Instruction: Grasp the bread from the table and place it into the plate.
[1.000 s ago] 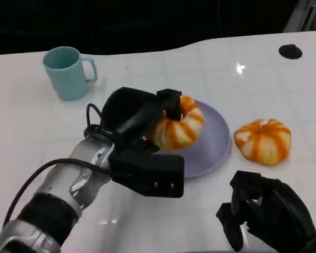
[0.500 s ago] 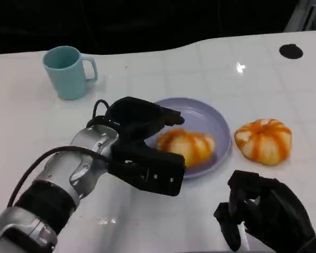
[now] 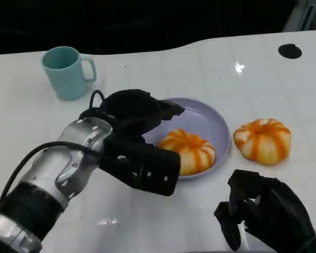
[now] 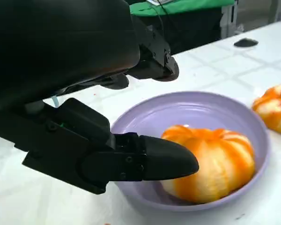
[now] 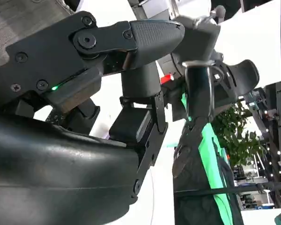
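Bread [image 3: 188, 151], round, orange-striped, glossy, in smooth lavender plate [image 3: 218, 124]

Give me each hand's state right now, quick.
Left hand: open, holding nothing, fingers apart above the purple plate; the striped bread lies in the plate.
Right hand: fingers curled in, holding nothing.

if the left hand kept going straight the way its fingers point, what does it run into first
Most likely nothing nearby: the fingers of the open left hand point almost level and would pass above the bread lying in the plate, though depth is uncertain.
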